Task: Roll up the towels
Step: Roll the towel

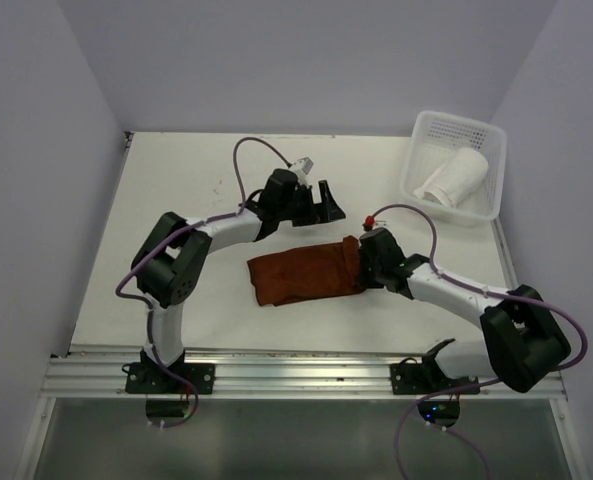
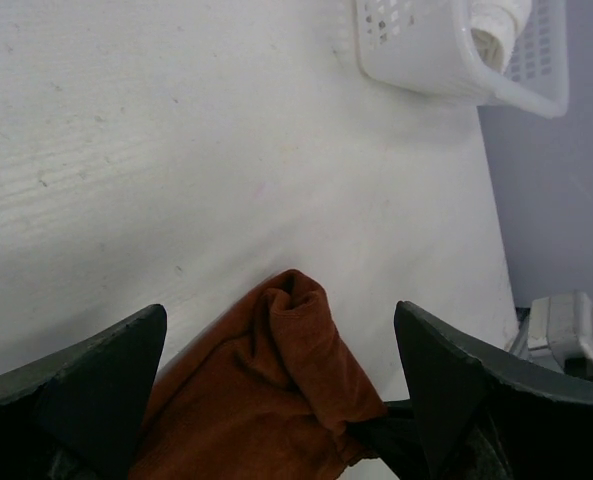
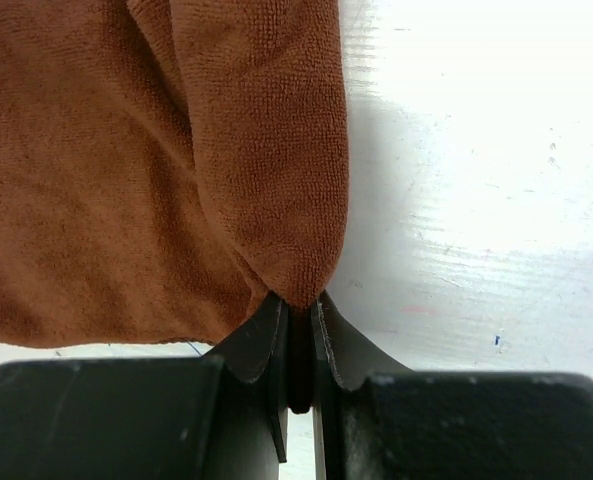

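1. The right gripper (image 3: 294, 305) is the nearer of the two. Its jaws are almost closed, pinching one corner fold of the rust-brown terry-cloth towel (image 1: 301, 277) at that towel's right end.
2. The brown towel lies on the middle of the white table (image 1: 196, 170). Its long axis runs left to right, with the right end tilted slightly farther away. Nearly all the cloth therefore stretches leftward from the right gripper.
3. The towel looks like a long, rumpled band, doubled over and bunched where it is pinched. No coil shows, so I judge it not yet rolled; how many layers it has cannot be told.
4. Just past the towel's far edge, near the same right end, is the left gripper (image 1: 326, 205). Its jaws are spread wide and hold nothing. Its own camera shows the bunched end between the fingers, probably a little below them.
5. Both grippers are at the right end, so rolling would likely run leftward along the long axis.
6. Farthest off, in the far right corner, a white perforated plastic basket (image 1: 454, 118) holds the plain white towel (image 1: 454, 178), already rolled into a cylinder.
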{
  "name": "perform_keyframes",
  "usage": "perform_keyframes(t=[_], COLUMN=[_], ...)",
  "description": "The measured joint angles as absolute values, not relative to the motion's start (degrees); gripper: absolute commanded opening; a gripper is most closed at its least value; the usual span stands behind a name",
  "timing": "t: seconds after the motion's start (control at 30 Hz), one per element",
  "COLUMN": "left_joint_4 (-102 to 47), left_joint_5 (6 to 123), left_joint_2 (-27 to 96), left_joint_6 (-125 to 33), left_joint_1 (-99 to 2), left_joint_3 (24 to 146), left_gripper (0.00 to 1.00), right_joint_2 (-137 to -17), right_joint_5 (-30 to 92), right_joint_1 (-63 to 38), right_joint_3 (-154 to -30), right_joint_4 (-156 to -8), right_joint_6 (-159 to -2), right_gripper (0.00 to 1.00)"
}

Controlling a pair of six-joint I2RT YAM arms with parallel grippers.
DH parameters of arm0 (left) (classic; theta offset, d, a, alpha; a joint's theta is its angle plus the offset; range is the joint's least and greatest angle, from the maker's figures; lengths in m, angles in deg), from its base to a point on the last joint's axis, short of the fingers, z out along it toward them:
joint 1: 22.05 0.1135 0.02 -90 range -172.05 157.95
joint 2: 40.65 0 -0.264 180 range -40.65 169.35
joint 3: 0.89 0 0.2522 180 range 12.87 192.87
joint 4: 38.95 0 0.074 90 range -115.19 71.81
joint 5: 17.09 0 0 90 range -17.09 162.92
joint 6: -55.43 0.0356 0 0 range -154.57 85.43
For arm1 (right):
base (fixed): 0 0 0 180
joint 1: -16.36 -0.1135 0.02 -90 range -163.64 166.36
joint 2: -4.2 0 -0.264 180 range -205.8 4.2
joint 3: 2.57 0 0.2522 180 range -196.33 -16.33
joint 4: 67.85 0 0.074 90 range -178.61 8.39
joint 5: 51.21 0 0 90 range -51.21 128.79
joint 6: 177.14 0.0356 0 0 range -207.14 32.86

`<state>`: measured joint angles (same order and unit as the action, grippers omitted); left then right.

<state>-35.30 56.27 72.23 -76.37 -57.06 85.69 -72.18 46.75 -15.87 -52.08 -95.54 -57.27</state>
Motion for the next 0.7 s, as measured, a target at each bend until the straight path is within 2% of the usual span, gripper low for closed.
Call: perform_keyframes(t=[0.4,0.7], left_joint_4=[-43.5,-43.0], left_joint_5=[46.2,44.8], left_joint_2=[76.2,80.4], left_joint_6=[-89.9,-92.6], left_joint_1=[-60.4,-62.3], left_joint_3=[85.8,86.5], left_gripper=[1.0,1.0], right_joint_2=[-68.6,-67.7], right_joint_5=[55.1,58.6], right_joint_1=[-17.4,-19.4], right_joint_3=[-52.3,-51.7], right_joint_4=[-98.0,-97.5], right_joint_6=[-56.8,-57.9], right_gripper=[0.0,0.0])
